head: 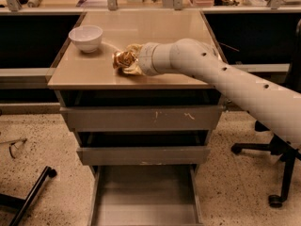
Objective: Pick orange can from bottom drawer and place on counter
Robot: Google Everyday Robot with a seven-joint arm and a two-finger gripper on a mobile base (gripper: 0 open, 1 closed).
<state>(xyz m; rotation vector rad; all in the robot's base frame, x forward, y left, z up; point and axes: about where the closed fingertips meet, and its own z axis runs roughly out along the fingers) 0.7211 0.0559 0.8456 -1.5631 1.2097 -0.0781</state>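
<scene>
The orange can [123, 60], shiny and dented, is at the front middle of the beige counter [160, 29], at or just above its surface. My gripper [130, 62] reaches in from the right on the white arm [225, 86] and is opening around the can, whose left end sticks out past the fingers. The bottom drawer [146, 199] is pulled out below, and its flat grey floor shows nothing on it.
A white bowl [85, 37] stands at the counter's left. The two upper drawers [141, 119] are partly open. An office chair base [277, 173] is at the right on the floor, and a black bar [30, 197] lies at the lower left.
</scene>
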